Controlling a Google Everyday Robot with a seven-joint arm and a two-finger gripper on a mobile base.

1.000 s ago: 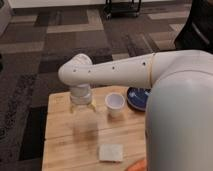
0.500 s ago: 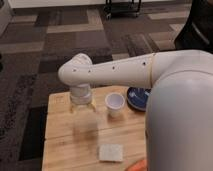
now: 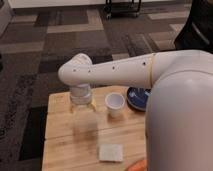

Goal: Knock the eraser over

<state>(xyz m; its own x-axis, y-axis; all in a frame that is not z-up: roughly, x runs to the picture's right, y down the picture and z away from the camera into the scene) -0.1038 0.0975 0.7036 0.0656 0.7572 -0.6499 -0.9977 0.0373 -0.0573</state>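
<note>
The eraser shows in the camera view; it is near the front edge of the table. My white arm reaches in from the right across the wooden table (image 3: 60, 130). My gripper (image 3: 84, 121) hangs below the wrist over the left-middle of the table, left of the white cup (image 3: 115, 104). It shows only as a pale blur against the wood.
A dark blue plate (image 3: 136, 97) sits at the table's right, partly behind my arm. The eraser, a pale grey-white square pad (image 3: 110, 152), lies near the front edge. An orange stick tip (image 3: 136, 165) shows at the bottom. Patterned carpet surrounds the table.
</note>
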